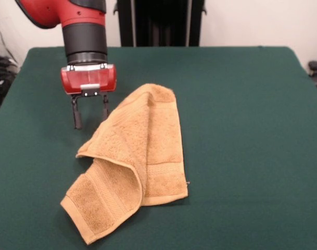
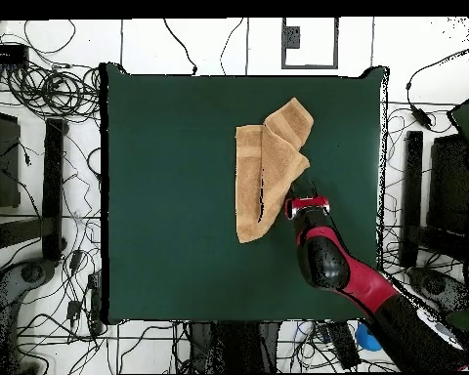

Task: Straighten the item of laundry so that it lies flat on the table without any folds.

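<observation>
While folded, towel (image 1: 135, 156) beside end effector (image 1: 90, 115)

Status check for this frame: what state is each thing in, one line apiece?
hand towel: folded over itself, one flap doubled across, not flat.
gripper: jaws open, empty, poised beside the towel's edge.
table: green cloth, towel lying near its middle.

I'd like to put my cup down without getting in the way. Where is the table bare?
The table is bare green between the towel and its edge on the side away from the gripper. The crowded spot is beside the towel, where the open gripper stands close by it.
</observation>
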### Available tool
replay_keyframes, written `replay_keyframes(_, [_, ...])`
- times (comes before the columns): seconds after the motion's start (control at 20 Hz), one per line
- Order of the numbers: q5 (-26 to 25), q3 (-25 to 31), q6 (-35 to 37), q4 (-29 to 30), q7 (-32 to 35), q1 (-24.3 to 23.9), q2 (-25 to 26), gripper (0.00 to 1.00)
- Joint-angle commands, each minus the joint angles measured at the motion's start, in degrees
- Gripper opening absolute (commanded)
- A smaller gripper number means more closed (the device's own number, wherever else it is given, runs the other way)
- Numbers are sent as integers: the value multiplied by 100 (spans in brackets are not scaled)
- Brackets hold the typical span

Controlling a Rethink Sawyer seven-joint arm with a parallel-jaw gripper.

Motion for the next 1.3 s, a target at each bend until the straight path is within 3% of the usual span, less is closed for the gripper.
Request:
replay_keyframes(0.05, [326,226,-125,91,1794,553,274,100])
replay_keyframes(0.45, [478,601,736,-573,1495,652,281,100])
replay_keyframes(1.3, [1296,263,-471,104,2187,946,-150,100])
